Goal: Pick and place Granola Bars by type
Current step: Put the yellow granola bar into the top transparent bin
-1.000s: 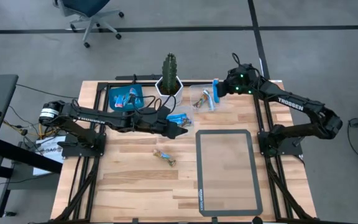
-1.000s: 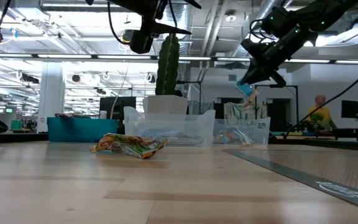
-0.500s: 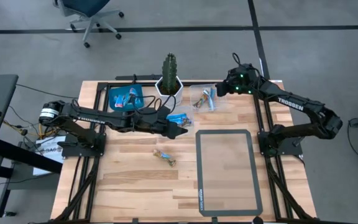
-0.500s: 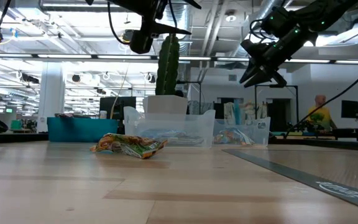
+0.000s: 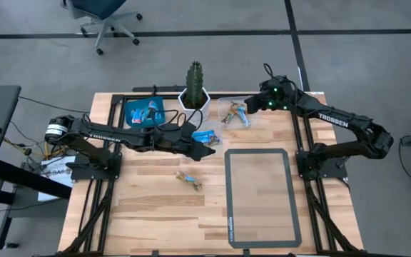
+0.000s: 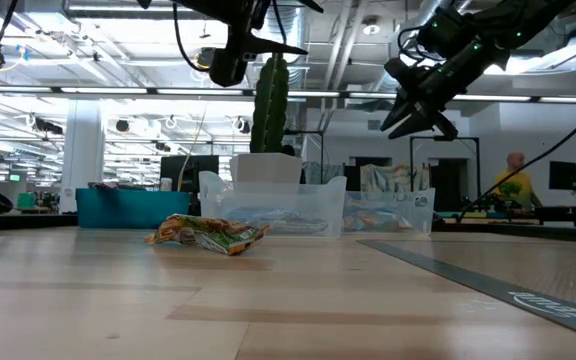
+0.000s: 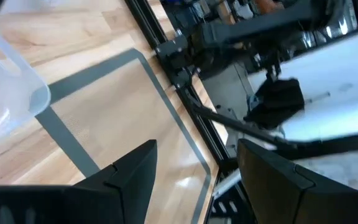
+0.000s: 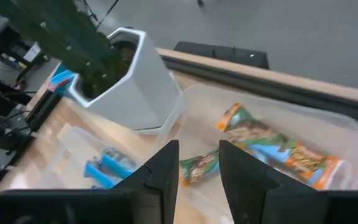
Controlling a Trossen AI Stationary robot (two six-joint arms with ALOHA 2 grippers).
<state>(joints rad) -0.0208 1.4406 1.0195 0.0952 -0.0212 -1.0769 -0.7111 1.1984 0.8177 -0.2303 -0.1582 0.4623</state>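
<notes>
My right gripper (image 5: pixel 251 106) (image 8: pixel 199 169) hangs open over the far clear container (image 5: pixel 232 113), touching nothing. Brown-gold Granola Bars (image 8: pixel 272 148) lie in that container, and the high view shows a light blue bar (image 5: pixel 245 118) there too. A second clear container (image 5: pixel 206 135) holds light blue bars (image 8: pixel 107 168). One loose brown-gold bar (image 5: pixel 189 180) (image 6: pixel 208 235) lies flat on the wood. My left gripper (image 5: pixel 208 150) (image 7: pixel 197 186) waits open above mid-table, beside the second container.
A blue tray (image 5: pixel 143 112) with bars sits at the far left. A cactus in a white pot (image 5: pixel 194 91) stands between the tray and the containers. A grey-edged clear mat (image 5: pixel 261 196) covers the right half of the table. Bare wood lies near the front edge.
My right gripper has opened and let go of a light blue bar, which has fallen into the far clear container below it. The gripper has stayed above that container.
</notes>
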